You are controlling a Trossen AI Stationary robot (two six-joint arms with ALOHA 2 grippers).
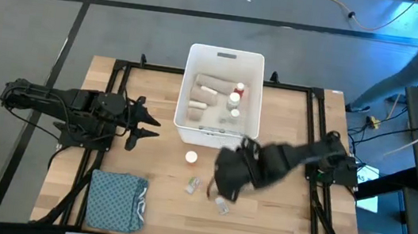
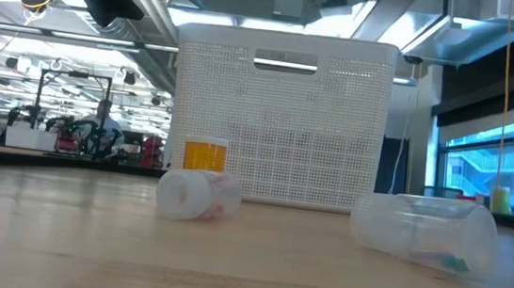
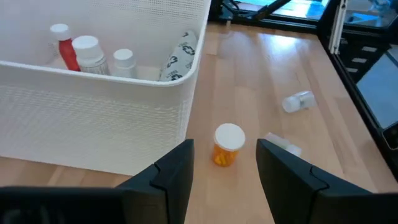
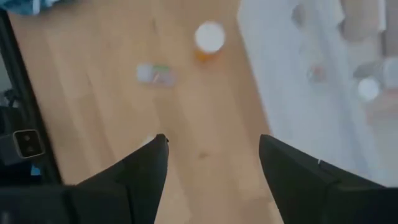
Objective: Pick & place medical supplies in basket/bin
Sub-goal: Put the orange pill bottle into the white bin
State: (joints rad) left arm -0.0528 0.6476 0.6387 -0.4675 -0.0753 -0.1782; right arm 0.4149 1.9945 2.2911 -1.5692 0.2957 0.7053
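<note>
The white bin (image 1: 216, 138) stands at the table's far middle and holds beige bandage rolls (image 1: 202, 94), white and red bottles (image 1: 235, 96) and a dotted packet (image 3: 178, 55). In front of its near wall an orange pill bottle (image 1: 191, 157) with a white cap stands upright. Two clear vials (image 1: 193, 185) (image 1: 221, 205) lie on their sides nearer the front edge. My right gripper (image 1: 221, 184) hangs open above the table between the vials and the bin, with nothing between its fingers (image 4: 211, 155). My left gripper (image 1: 150, 126) waits open to the left of the bin and faces the orange bottle (image 3: 227, 144).
A folded blue-grey cloth (image 1: 115, 200) lies at the near left corner. A black frame (image 1: 315, 130) runs around the table edges. In the low view the bin (image 2: 281, 118) rises behind the orange bottle (image 2: 205, 155) and the two lying vials (image 2: 197, 195) (image 2: 424, 231).
</note>
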